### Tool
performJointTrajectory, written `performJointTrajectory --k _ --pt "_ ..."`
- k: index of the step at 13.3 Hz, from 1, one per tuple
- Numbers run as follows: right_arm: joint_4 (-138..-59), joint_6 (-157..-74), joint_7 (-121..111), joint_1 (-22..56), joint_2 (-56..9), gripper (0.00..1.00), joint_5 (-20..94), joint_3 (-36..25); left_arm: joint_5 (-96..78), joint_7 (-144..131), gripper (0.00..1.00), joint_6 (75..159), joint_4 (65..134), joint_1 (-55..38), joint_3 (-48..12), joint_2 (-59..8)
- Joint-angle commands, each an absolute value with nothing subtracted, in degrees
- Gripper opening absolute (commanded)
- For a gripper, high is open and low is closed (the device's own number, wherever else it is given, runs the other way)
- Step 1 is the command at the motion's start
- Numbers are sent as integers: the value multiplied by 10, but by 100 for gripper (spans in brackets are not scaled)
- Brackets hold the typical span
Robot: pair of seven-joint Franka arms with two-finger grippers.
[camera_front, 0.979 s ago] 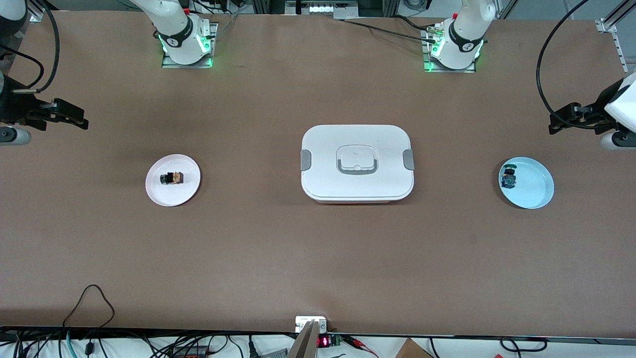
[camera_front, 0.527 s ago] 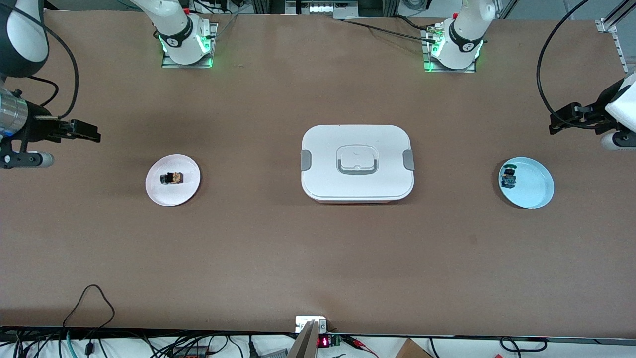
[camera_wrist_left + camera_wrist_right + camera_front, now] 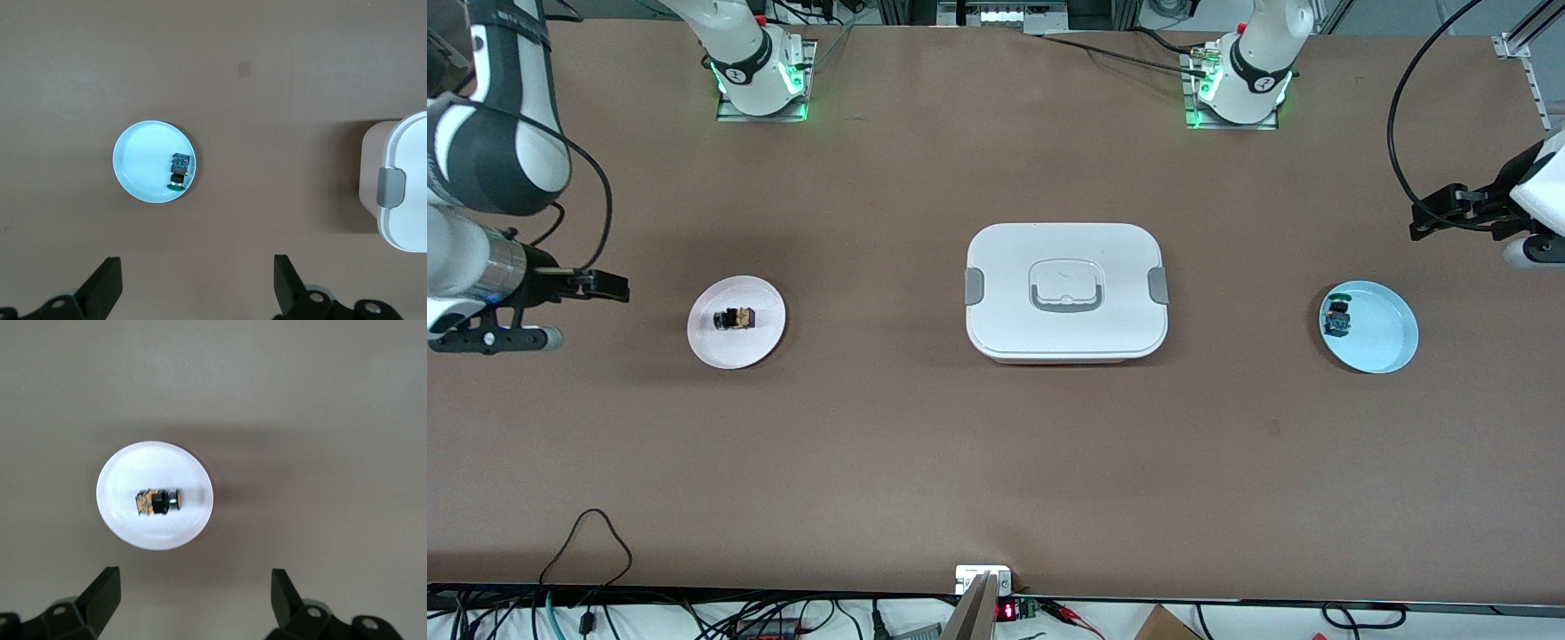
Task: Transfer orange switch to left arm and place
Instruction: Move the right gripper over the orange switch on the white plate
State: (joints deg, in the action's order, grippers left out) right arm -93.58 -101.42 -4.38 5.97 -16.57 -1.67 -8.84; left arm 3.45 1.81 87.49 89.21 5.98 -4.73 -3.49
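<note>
The orange switch [image 3: 735, 317] lies on its side on a small white plate [image 3: 760, 342] toward the right arm's end of the table; it also shows in the right wrist view [image 3: 157, 501]. My right gripper [image 3: 609, 287] is open and empty, up in the air over bare table beside that plate. The white box [image 3: 1065, 292] with grey clips stands mid-table; its edge shows in the left wrist view [image 3: 403, 190]. My left gripper [image 3: 1427, 218] is open and empty, over bare table by the light blue plate [image 3: 1383, 333]; that arm waits.
A small blue-and-green switch [image 3: 1336, 318] lies on the light blue plate at the left arm's end, also in the left wrist view [image 3: 179, 171]. Cables hang along the table's near edge [image 3: 587, 542].
My right arm has swung in over the table and come nearer to the white plate with the orange switch. My left arm, the box and both plates have not moved.
</note>
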Motion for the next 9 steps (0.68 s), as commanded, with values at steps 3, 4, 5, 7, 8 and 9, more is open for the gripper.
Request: performJointTrajectory --k 3,4,5,7,8,9 --pt "-1069 -1153 -34 69 -149 100 -17 -83 42 32 100 869 873 60 -48 -44" --pt "-1096 -1180 -34 70 -149 100 -11 -81 42 31 100 869 873 59 -48 -44" --pt "-1120 -1206 -34 72 -149 100 -10 -70 42 31 100 869 873 58 -48 -43" --pt "-1146 -1233 -34 75 -149 100 -10 -66 42 31 100 869 873 58 -48 -44" --pt "-1155 -1244 -34 78 -150 100 -10 -65 42 32 100 869 873 59 -48 -44" --pt "-1164 -1261 -34 81 -155 100 -10 -65 42 32 100 869 873 59 -48 -44"
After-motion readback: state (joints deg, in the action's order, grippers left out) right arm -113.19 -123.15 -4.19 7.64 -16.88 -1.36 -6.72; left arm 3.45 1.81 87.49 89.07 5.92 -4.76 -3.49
